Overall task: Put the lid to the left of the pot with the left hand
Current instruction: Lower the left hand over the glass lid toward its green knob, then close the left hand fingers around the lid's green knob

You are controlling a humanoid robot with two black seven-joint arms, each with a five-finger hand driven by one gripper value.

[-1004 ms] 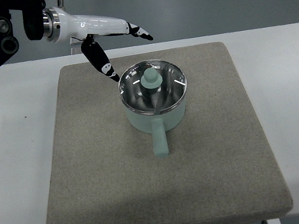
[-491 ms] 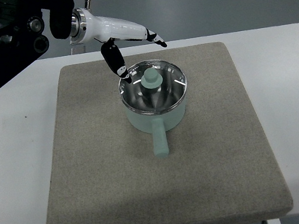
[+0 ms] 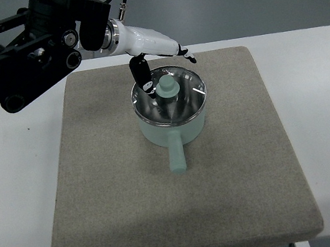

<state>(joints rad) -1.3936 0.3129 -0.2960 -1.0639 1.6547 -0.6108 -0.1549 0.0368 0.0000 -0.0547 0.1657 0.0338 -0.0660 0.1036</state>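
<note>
Over the pot, the left hand hangs with fingers spread, the lid knob just right of its thumb.

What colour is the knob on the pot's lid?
Pale mint green, like the pot itself; the knob shows clearly in the top view.

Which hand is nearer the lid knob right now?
Left. The left hand is just above and left of the lid knob, thumb reaching down beside it over the lid. The right hand is out of view.
</note>
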